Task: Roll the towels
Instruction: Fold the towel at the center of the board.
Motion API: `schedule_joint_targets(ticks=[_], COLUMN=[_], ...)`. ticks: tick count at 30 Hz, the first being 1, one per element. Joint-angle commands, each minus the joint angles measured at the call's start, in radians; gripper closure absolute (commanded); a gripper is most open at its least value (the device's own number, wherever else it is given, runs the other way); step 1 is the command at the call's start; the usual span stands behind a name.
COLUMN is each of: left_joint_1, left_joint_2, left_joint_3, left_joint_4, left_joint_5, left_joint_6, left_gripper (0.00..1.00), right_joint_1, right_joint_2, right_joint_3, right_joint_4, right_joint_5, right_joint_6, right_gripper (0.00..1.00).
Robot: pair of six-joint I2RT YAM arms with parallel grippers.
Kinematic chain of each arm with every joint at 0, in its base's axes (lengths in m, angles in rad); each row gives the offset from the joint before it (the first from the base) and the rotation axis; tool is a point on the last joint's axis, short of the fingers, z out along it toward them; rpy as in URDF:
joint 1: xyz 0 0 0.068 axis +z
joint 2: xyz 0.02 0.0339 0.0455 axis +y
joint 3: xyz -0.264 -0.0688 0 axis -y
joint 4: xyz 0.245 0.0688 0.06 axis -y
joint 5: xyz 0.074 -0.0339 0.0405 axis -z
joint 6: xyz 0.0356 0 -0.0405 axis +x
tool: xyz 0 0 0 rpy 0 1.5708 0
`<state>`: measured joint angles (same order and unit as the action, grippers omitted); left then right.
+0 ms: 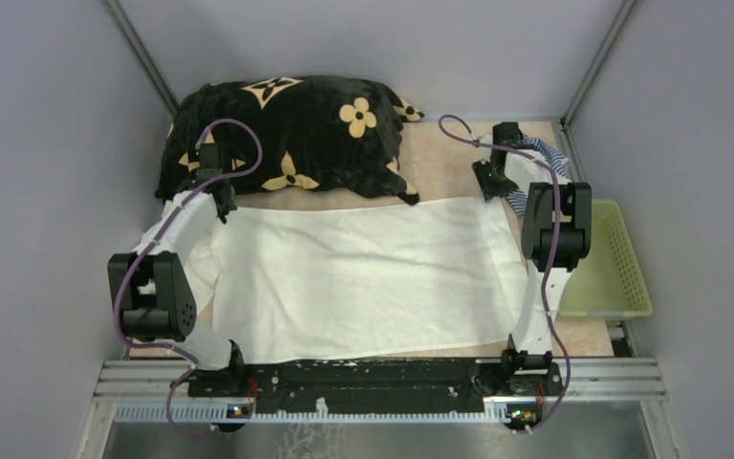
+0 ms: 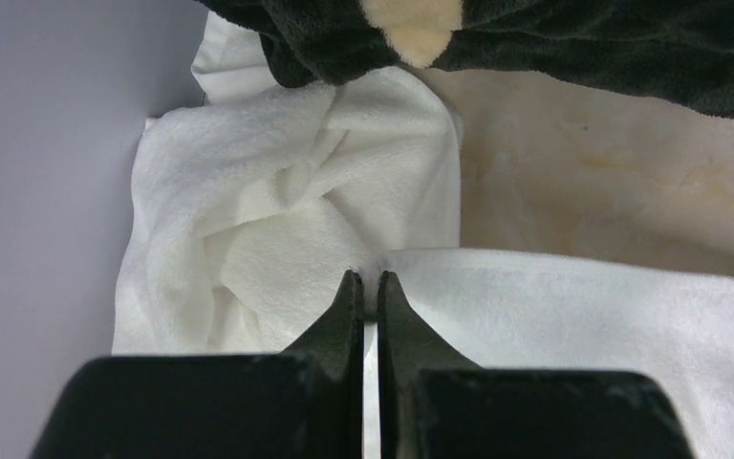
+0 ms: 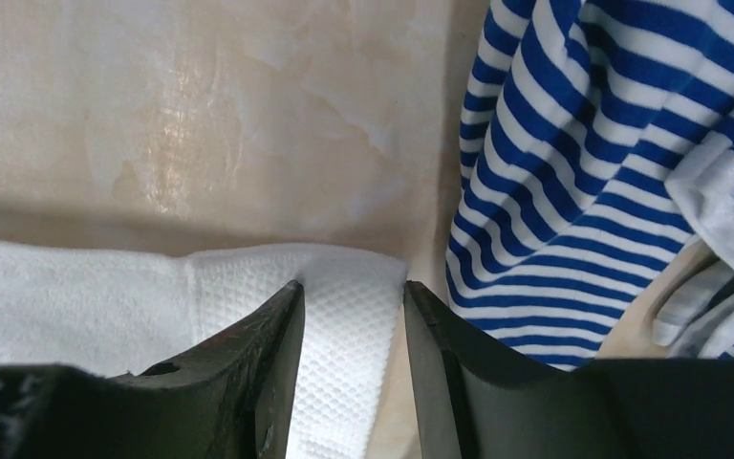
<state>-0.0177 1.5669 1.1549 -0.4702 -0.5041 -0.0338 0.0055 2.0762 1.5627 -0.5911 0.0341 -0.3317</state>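
With the long white towel (image 1: 368,277) lying flat below the pillow (image 1: 291,134), the left gripper (image 2: 364,279) is pinching its far-left corner while the right gripper (image 3: 351,292) is straddling the far-right corner, fingers apart — both should be gripping evenly before rolling.

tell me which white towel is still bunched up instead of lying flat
The crumpled towel at the far left, beside the pillow; the long towel lies spread flat.

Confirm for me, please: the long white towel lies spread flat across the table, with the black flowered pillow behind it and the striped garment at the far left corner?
Not quite: the striped garment lies at the far right corner, as the top external view shows. The rest holds: the long white towel lies spread flat, with the black flowered pillow behind it.
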Motion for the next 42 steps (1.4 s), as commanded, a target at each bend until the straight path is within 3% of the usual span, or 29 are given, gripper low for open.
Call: schedule_joint_targets(ticks=[1, 9, 13, 31, 36, 42], left_joint_1=[-0.001, -0.001, 0.001, 0.011, 0.016, 0.018], left_joint_2=[-0.021, -0.013, -0.007, 0.031, 0.024, 0.018], left_joint_3=[0.008, 0.007, 0.012, 0.046, 0.046, 0.044], left_joint_4=[0.01, 0.003, -0.002, -0.021, -0.027, -0.036], left_joint_5=[0.011, 0.024, 0.027, 0.074, 0.088, 0.098], left_joint_6=[-0.014, -0.024, -0.026, -0.044, -0.052, -0.059], left_gripper=[1.0, 1.0, 1.0, 1.0, 1.0, 1.0], right_joint_1=[-0.015, -0.051, -0.076, -0.161, -0.164, -0.164], right_joint_2=[0.034, 0.063, 0.074, 0.142, 0.143, 0.136], right_joint_3=[0.066, 0.085, 0.091, 0.165, 0.166, 0.138], right_joint_4=[0.015, 0.0, -0.013, -0.093, -0.105, -0.126], right_joint_5=[-0.031, -0.114, -0.136, -0.393, -0.409, -0.442], right_joint_6=[-0.029, -0.027, -0.023, -0.038, -0.049, -0.061], right_gripper=[0.57, 0.57, 0.52, 0.59, 0.78, 0.74])
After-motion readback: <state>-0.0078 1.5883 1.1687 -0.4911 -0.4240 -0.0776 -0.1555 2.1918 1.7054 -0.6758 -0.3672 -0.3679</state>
